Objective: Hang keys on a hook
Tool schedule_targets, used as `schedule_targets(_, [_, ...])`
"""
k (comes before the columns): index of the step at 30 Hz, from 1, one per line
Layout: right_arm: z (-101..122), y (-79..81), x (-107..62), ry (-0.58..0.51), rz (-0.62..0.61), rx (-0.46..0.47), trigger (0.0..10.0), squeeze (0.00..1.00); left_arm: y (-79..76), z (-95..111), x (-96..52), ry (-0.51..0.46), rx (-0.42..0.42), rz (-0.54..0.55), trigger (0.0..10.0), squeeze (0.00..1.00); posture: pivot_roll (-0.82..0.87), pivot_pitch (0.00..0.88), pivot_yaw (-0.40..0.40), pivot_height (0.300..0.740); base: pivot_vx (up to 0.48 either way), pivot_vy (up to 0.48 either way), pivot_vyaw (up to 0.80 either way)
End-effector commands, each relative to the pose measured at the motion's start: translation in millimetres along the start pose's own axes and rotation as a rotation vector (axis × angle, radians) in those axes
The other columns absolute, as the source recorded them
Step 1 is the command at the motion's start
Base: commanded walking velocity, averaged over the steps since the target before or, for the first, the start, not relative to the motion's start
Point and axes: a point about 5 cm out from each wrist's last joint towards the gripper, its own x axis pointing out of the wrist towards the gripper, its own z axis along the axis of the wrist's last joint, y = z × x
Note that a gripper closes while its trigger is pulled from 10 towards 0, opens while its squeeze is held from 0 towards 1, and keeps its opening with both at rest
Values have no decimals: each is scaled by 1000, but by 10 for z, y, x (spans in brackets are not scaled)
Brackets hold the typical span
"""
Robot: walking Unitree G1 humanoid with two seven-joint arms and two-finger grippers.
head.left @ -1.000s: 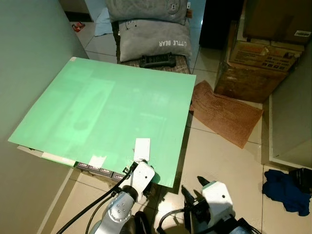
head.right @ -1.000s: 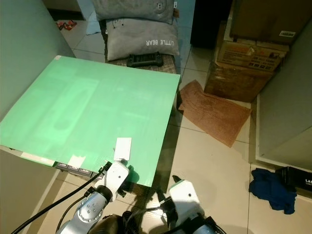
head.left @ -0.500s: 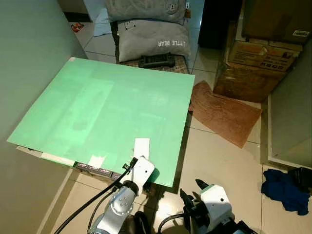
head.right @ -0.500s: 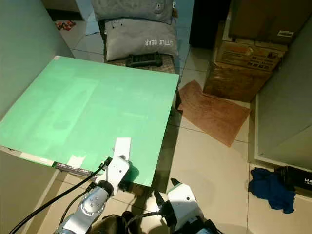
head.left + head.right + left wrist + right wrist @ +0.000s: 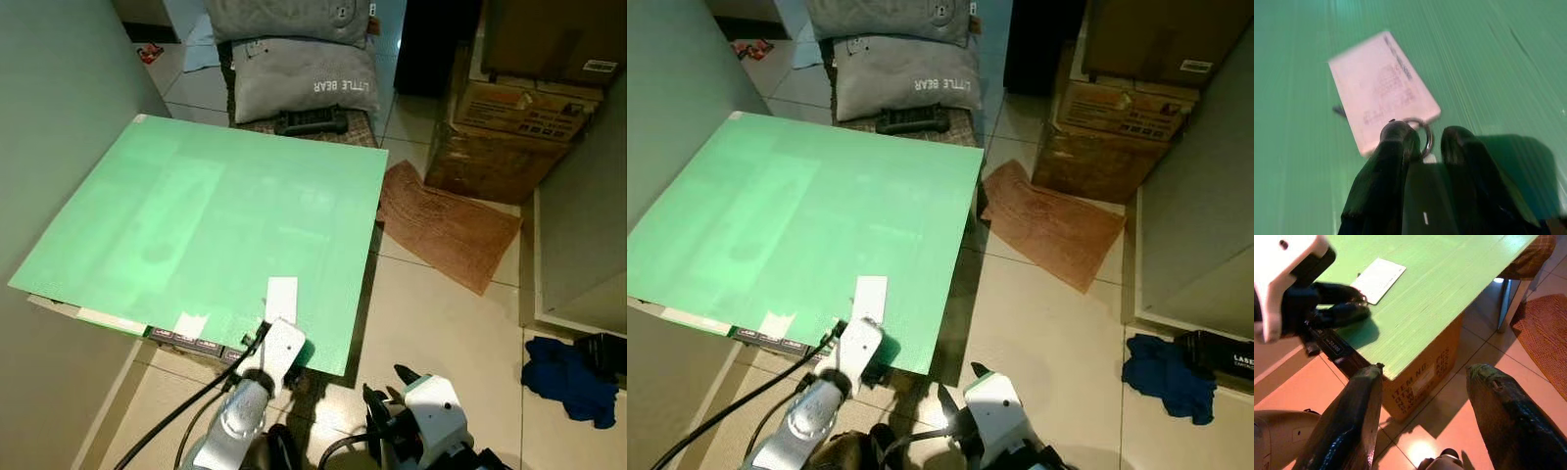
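Observation:
A white key card (image 5: 281, 299) with a metal key ring (image 5: 1423, 135) lies flat near the front edge of a green board (image 5: 225, 215). My left gripper (image 5: 1425, 134) reaches over that edge, its two black fingers drawn close around the ring at the card's near end. From the right wrist view, the left gripper's fingers (image 5: 1344, 308) hover just above the board beside the card (image 5: 1377, 280). My right gripper (image 5: 388, 387) hangs low over the tiled floor to the right of the board, open and empty.
The board rests on a cardboard box (image 5: 1420, 377). Beyond it lie a grey pillow (image 5: 299, 83) and a black device (image 5: 312, 122). Cardboard boxes (image 5: 509, 127), a brown mat (image 5: 446, 225) and a blue cloth (image 5: 568, 377) are on the right. A wall (image 5: 49, 117) stands left.
My left gripper has edged forward onto the board toward the card's ring. The right gripper has sunk a little lower in view. The camera has shifted slightly.

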Motion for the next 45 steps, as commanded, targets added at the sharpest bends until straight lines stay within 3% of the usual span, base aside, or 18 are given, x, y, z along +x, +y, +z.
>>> schedule_targets(1, [1, 35, -30, 2, 15, 12, 10000, 0, -2, -77, -71, 20, 1, -6, 10000, 0, -279, 266, 95, 740, 0, 0, 0])
schedule_targets(8, [-6, 37, -16, 7, 27, 7, 10000, 0, 34, -136, -147, 26, 18, 1, 10000, 0, -267, 267, 85, 740, 0, 0, 0])
schedule_targets(34, [-21, 42, 4, 15, 37, 2, 10000, 0, -28, -78, -138, 3, 38, 2, 10000, 0, -265, 265, 80, 740, 0, 0, 0])
schedule_targets(39, [-29, 45, 10, 16, 40, 2, 10000, 0, -92, -114, -28, 57, 15, -2, 10000, 0, -262, 267, 80, 740, 0, 0, 0])
schedule_targets(45, [-31, 48, 15, 16, 40, 3, 10000, 0, -43, -35, 103, 59, 5, 24, 10000, 0, -267, 270, 81, 740, 0, 0, 0])
